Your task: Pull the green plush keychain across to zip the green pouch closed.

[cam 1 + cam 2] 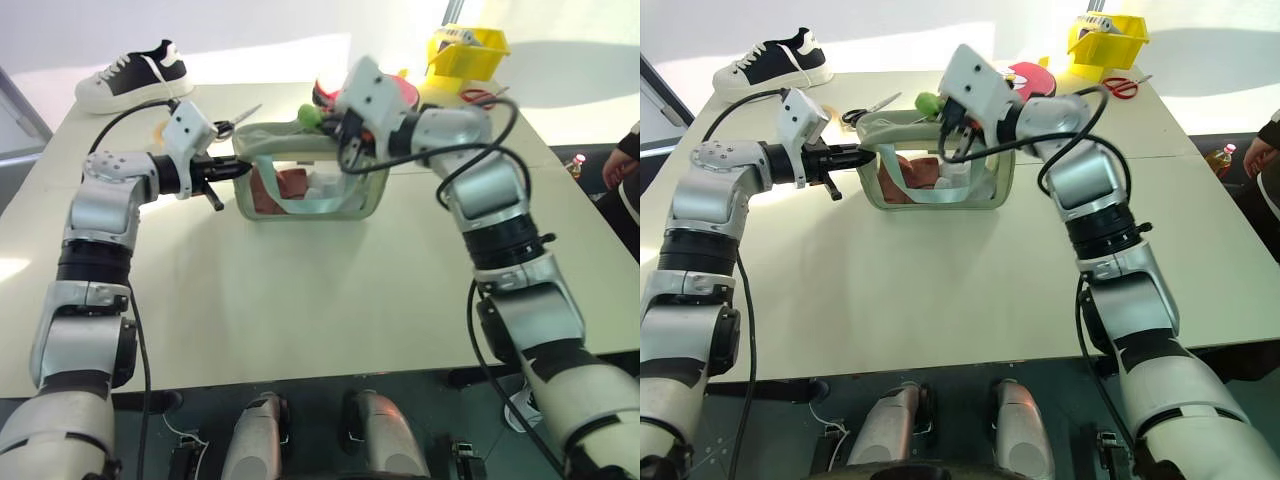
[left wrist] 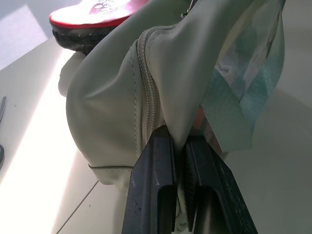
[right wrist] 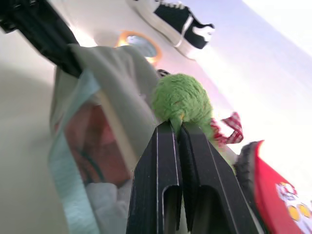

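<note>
From the head camera, a pale green pouch [image 1: 312, 172] stands on a cream table [image 1: 300, 300], its clear front window showing reddish and white contents and a light blue strap [image 1: 300, 205]. The left claw [image 1: 232, 171] pinches the pouch's left end. The right claw [image 1: 330, 122] reaches in over the pouch's top edge, at a small green plush keychain [image 1: 309, 116]. A black and white sneaker [image 1: 135, 75], scissors [image 1: 237, 120] and a yellow bin [image 1: 468, 50] lie farther back.

In the left wrist view, the left claw's two black fingers [image 2: 151, 190] are clamped on a fold of pouch fabric beside the zipper [image 2: 147, 97].

In the right wrist view, the right claw's fingers [image 3: 156, 185] are pressed together on the lower edge of the fuzzy keychain.
</note>
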{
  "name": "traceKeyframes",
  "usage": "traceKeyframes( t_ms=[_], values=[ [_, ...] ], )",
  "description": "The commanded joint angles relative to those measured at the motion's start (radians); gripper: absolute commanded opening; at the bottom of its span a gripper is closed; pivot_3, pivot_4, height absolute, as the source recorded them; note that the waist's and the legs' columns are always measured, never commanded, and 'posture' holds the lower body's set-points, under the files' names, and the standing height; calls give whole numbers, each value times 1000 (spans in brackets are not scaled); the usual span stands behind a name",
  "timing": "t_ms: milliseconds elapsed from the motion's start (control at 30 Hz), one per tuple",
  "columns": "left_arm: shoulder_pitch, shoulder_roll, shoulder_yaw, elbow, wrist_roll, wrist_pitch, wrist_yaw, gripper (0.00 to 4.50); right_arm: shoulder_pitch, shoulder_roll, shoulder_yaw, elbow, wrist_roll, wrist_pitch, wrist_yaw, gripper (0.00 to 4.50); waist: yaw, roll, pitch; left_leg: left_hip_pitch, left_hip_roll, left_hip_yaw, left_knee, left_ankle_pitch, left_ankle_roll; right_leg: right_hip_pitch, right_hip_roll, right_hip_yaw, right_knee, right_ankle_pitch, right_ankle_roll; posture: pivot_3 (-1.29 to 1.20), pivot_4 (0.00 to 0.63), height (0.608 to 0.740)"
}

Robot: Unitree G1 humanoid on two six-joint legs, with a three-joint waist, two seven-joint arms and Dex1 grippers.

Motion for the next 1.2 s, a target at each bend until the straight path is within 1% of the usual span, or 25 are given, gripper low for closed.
traceKeyframes(
  t_ms=[33, 167, 267, 367, 467, 600, 633, 800, 867, 900, 933, 1033, 1133, 1200],
  values=[
    [-24, 3, 16, -20, -8, -20, 1, 0, -38, -63, -72, 30, -22, -24, -70, 40, 0, 0, 0, 0, 0, 0, 0, 0, 0, 0, 0, 0, 0, 0, 0, 0, 150, 740],
    [-22, 3, 16, -17, -2, -26, 3, 0, 20, -184, -23, 130, -141, -157, -130, 40, 2, 0, 0, 0, 0, 0, 0, 0, 0, 0, 0, 0, -1, 0, 0, 0, 150, 740],
    [-21, 5, 17, -21, -3, -22, 1, 0, 69, -294, 82, 227, -328, -310, -239, 40, -1, 0, 0, 0, -1, 1, 0, 0, 0, 0, -1, 0, -1, 0, 0, 0, 150, 740],
    [-22, 7, 16, -25, -4, -17, -2, 0, 116, -325, 135, 309, -419, -389, -326, 40, -5, 0, 0, 0, -1, 1, 0, 0, 0, -1, -1, 0, -1, 0, 0, 0, 150, 740],
    [-25, 7, 14, -24, -3, -15, -4, 0, 195, -282, 153, 341, -437, -414, -373, 40, -10, 0, 0, 1, -1, 2, -1, 0, 0, -1, 0, 1, -1, 0, 0, 0, 150, 740],
    [-32, 4, 11, -15, 0, -16, -4, 0, 317, -133, 137, 326, -357, -379, -351, 40, -10, 0, 0, 2, 0, 2, -1, 2, -4, 1, 1, 1, 0, 0, 0, 0, 150, 740],
    [-34, 2, 10, -15, 0, -15, -4, 0, 334, -96, 130, 331, -337, -365, -344, 40, -10, 0, 0, 2, 0, 2, -1, 4, -7, 0, 1, 1, 0, 0, 0, 0, 150, 740],
    [-38, -7, 6, -16, 0, -12, -3, 0, 358, 57, 97, 375, -263, -306, -314, 40, -10, -2, -1, 2, 0, 1, 0, 4, -7, 2, 2, 1, -1, 0, 0, 0, 150, 740],
    [-37, -7, 7, -19, 0, -10, -2, 0, 359, 81, 86, 356, -249, -288, -292, 40, -11, -2, -1, 3, 0, 0, 0, 4, -6, 2, 2, 1, 0, 0, 0, 0, 150, 740],
    [-36, -5, 8, -20, 0, -10, -2, 0, 357, 86, 75, 336, -235, -273, -275, 40, -11, -2, -1, 3, 0, 0, 0, 1, -2, 2, 2, 1, 0, 0, 0, 0, 150, 740],
    [-35, -3, 10, -22, -1, -9, -2, 0, 355, 88, 62, 316, -217, -257, -256, 40, -12, -2, -1, 3, 1, 0, 0, 1, -1, 3, 2, 1, 0, 0, 0, 0, 150, 740],
    [-29, 4, 13, -28, -2, -7, -2, 0, 341, 63, 8, 231, -144, -167, -165, 944, -14, -2, -1, 3, 1, -1, 0, 1, -1, 2, 3, 1, 0, 0, 0, 0, 150, 740],
    [-26, 10, 17, -34, -8, 3, -5, 0, 319, 15, -23, 159, -121, -108, -117, 2335, -12, -1, -1, 2, 1, -1, 0, 1, -1, 2, 2, 1, 0, 0, 0, 0, 150, 740],
    [-42, 11, 56, -34, -42, 35, 10, 760, 316, -77, -61, 47, -68, -25, -4, 3375, -6, 0, 0, 2, 0, -1, 0, 1, -1, 2, 2, 1, 0, 0, 0, 0, 150, 740]
  ],
)
